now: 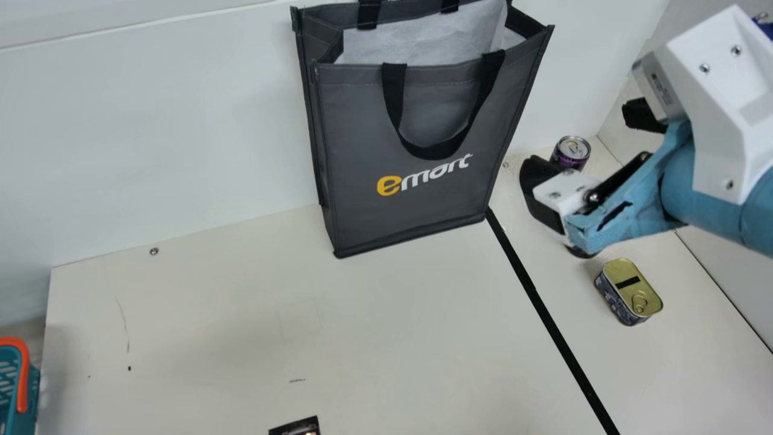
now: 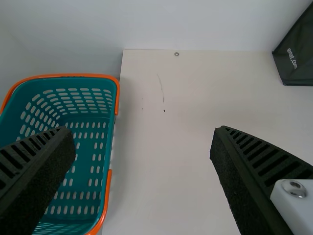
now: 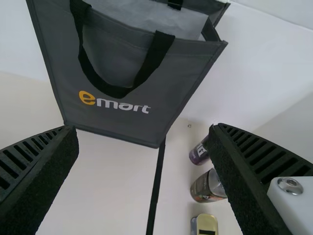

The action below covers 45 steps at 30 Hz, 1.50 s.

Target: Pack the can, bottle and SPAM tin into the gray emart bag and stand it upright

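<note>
Purple-sided, the can [image 1: 570,158] is seen standing upright on the table [image 1: 253,314], to the right of the bag [image 1: 416,133] and near the wall. Nearer the table's front, the flat tin [image 1: 628,292] is laid lid up, its long axis slanted roughly along the black strip [image 1: 543,308]. Between these two, in the right wrist view, a wider round container [image 3: 206,187] is partly covered by a finger; whether it is the bottle cannot be told.

The right gripper [image 3: 144,129] is spread wide with nothing grasped, and is much nearer than the left gripper [image 2: 143,133], also parted and unloaded beside the basket [image 2: 111,137]. All three goods are placed outside the right gripper's gap, on the side away from the bag, so a sideways shift that way is probably needed before any grasp. The bag is propped upright, mouth open.
</note>
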Each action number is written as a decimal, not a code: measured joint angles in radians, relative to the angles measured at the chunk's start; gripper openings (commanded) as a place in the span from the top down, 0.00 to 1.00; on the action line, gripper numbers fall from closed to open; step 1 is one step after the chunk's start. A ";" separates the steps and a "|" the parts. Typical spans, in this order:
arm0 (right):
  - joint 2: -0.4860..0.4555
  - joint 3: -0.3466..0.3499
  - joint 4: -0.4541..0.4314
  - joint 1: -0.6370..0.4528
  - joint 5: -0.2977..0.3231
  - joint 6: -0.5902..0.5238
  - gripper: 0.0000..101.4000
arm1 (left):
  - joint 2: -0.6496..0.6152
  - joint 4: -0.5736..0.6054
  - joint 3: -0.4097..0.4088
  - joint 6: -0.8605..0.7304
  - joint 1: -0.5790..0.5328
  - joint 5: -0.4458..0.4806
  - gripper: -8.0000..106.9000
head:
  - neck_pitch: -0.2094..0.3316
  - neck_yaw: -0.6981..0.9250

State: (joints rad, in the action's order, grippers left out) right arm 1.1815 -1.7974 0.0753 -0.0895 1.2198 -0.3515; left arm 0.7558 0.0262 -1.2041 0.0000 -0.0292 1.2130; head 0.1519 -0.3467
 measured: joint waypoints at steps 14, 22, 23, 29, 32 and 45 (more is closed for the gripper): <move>0.115 -0.135 0.016 0.002 0.000 -0.096 0.06 | 0.000 0.000 0.000 0.000 0.000 0.000 0.15 | 0.000 -0.002; 0.188 -0.210 0.016 0.018 -0.001 -0.141 0.06 | 0.000 0.000 0.000 0.000 0.000 0.000 0.15 | 0.000 0.000; 0.197 -0.219 0.016 0.020 -0.001 -0.148 0.06 | 0.000 0.000 0.000 0.000 0.000 0.000 0.15 | 0.000 -0.002; 0.246 -0.269 0.016 0.028 -0.001 -0.179 0.06 | 0.000 0.000 0.000 0.000 0.000 0.000 0.15 | 0.000 0.000; 0.271 -0.289 0.016 0.034 0.000 -0.201 0.06 | 0.000 0.000 0.000 0.000 0.000 0.000 0.15 | 0.000 -0.002; 0.379 -0.389 0.031 0.046 -0.001 -0.306 0.06 | 0.000 0.000 0.000 0.000 0.000 0.000 0.15 | 0.000 0.000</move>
State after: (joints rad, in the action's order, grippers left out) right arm 1.5603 -2.1865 0.1066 -0.0437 1.2192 -0.6573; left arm 0.7558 0.0262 -1.2041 0.0000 -0.0292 1.2130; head 0.1519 -0.3467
